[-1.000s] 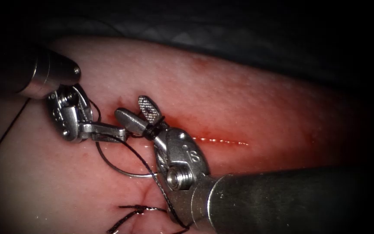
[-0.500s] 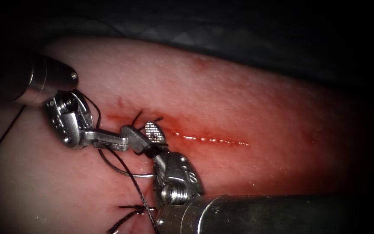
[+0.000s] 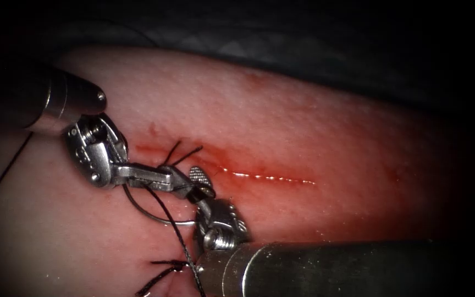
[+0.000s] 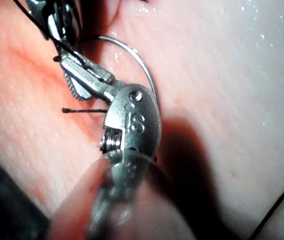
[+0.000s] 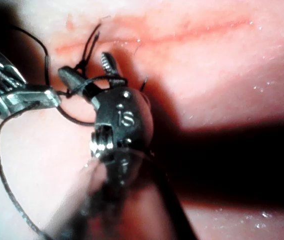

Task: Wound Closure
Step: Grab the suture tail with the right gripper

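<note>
My left tool [image 3: 160,179] comes in from the upper left, its jaws shut on the curved needle [image 3: 149,213] near its thread end. The needle lies flat on the tissue [image 3: 314,132], outside it, left of the cut [image 3: 270,177]. The right tool [image 3: 187,174] rises from below with its jaws open and a loop of thread [image 3: 196,192] wound around their base; nothing sits between them. Its tips touch the left tool's tips. Two short thread ends [image 3: 181,153] stick up from the cut's left end. In the wrist views I see the left tool [image 4: 74,67], needle [image 4: 142,65] and right tool [image 5: 86,67].
The long thread [image 3: 180,242] runs from the left jaws down past the right tool's wrist. An earlier knot with dark tails [image 3: 174,265] sits low on the tissue. Red fluid [image 3: 232,165] stains the cut's line. The right shaft [image 3: 331,269] crosses the lower tissue.
The right tool drew down and left, its open jaws narrowing and meeting the left tool's tips, uncovering the short thread ends. The left tool shifted slightly right with the needle.
</note>
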Tool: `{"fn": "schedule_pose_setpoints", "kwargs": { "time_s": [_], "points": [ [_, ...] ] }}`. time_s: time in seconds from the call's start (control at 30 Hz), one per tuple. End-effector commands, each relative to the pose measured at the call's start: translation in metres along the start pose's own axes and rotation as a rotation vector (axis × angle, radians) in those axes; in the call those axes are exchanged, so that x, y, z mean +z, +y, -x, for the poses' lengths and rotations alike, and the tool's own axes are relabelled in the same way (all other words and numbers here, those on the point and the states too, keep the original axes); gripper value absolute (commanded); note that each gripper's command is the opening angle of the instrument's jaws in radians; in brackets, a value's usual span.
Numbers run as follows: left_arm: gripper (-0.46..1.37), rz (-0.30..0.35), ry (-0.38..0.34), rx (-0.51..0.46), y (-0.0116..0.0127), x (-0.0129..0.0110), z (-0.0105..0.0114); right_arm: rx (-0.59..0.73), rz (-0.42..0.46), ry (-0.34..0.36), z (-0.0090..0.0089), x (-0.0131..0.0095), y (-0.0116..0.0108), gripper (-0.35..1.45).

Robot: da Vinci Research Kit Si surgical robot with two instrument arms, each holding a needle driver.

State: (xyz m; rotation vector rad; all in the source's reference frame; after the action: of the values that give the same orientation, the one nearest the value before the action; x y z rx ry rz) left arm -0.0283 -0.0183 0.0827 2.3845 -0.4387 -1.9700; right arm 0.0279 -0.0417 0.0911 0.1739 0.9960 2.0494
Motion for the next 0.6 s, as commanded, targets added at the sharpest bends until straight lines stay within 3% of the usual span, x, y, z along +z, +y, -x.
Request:
{"fn": "schedule_pose_setpoints", "kwargs": {
  "time_s": [0.03, 0.6],
  "points": [
    [-0.35, 0.009, 0.000, 0.001, 0.0000, 0.0000, 0.0001, 0.000, 0.000, 0.002, -0.0002, 0.0002, 0.0000, 0.58],
    [-0.35, 0.013, -0.002, -0.011, 0.0002, -0.0002, 0.0017, 0.006, 0.000, 0.013, -0.0018, 0.0030, 0.0004, 0.46]
  ]
}}
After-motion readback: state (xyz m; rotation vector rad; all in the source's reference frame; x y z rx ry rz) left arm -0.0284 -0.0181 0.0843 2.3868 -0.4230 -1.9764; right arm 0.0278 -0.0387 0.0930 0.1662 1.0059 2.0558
